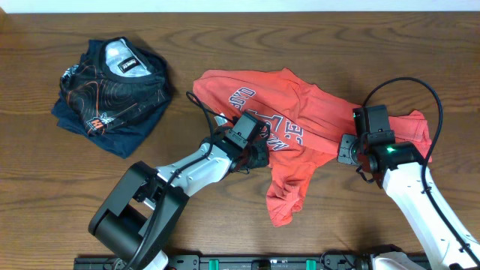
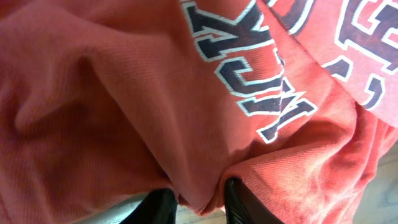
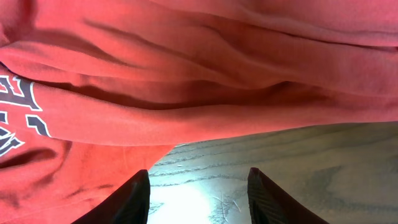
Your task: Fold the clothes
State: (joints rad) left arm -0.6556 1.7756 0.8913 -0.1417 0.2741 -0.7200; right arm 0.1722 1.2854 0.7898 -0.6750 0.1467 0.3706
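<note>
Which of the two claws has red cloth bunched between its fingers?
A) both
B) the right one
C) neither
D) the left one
D: a fold of the red T-shirt sits between the fingers of the left claw, while the right claw stands open over the bare table.

On the table (image 1: pixel 45 187), the T-shirt (image 1: pixel 315 120) lies spread just right of centre, with the other garment (image 1: pixel 112 86) well apart toward 10 o'clock, the left gripper (image 1: pixel 259 156) on its 8 o'clock edge and the right gripper (image 1: pixel 346 148) at its 4 o'clock edge.
</note>
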